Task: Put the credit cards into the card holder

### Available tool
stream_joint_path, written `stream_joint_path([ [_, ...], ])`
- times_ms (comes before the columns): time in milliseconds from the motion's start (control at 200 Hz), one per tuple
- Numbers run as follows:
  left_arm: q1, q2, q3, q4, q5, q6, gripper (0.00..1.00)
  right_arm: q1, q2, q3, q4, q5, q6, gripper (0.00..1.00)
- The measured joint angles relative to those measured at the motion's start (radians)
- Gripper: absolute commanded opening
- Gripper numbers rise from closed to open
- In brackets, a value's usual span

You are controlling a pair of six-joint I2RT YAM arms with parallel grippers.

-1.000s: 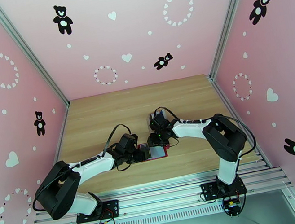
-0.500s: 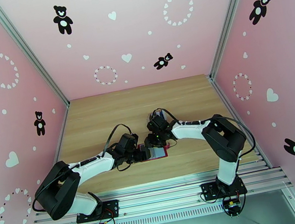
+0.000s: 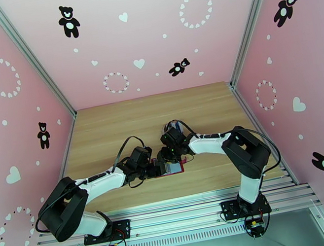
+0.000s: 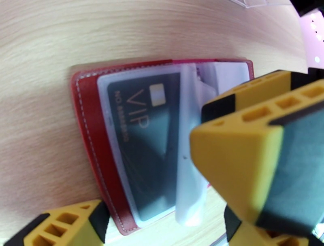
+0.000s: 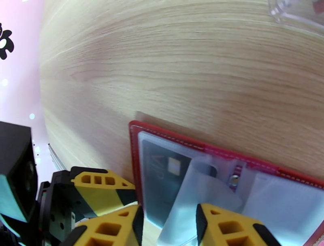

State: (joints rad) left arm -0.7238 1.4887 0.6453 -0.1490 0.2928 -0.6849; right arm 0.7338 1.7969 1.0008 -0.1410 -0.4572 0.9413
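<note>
On the wooden table point(image 3: 113, 129), near the front and between my two arms, the red card holder point(image 4: 87, 133) lies open and flat. My left gripper point(image 4: 162, 220) has its fingers spread wide at the holder's edge, clamping nothing. My right gripper point(image 5: 168, 220) is parted too, a loose clear sleeve point(image 5: 202, 190) rising between its fingers. A black VIP card point(image 4: 141, 137) sits in the holder's left pocket
</note>
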Motion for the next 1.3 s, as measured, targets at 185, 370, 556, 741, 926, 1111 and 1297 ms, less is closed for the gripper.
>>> stream_joint_path([
  [185, -0.001, 0.002, 0.000, 0.000, 0.000, 0.000, 0.82, 0.000, -0.020, 0.000, 0.010, -0.006, 0.007, 0.41],
  [370, -0.006, 0.004, 0.000, 0.001, -0.011, 0.000, 0.81, 0.000, -0.024, 0.002, 0.010, -0.010, 0.010, 0.41],
  [556, -0.006, 0.010, 0.002, 0.001, -0.015, 0.000, 0.78, 0.000, -0.025, 0.003, 0.010, -0.015, 0.010, 0.41],
  [741, -0.006, 0.019, 0.007, -0.005, -0.020, 0.000, 0.75, 0.000, -0.029, 0.013, 0.001, -0.017, 0.009, 0.41],
  [926, -0.006, 0.030, 0.013, -0.008, -0.021, 0.000, 0.74, -0.008, -0.078, 0.016, -0.015, -0.015, 0.004, 0.41],
  [1111, -0.006, 0.030, 0.013, -0.007, -0.022, 0.000, 0.74, -0.043, -0.141, 0.006, -0.045, -0.005, -0.011, 0.42],
  [1297, -0.006, 0.029, 0.015, -0.010, -0.024, 0.000, 0.73, -0.073, -0.173, -0.025, -0.067, 0.002, -0.025, 0.42],
])
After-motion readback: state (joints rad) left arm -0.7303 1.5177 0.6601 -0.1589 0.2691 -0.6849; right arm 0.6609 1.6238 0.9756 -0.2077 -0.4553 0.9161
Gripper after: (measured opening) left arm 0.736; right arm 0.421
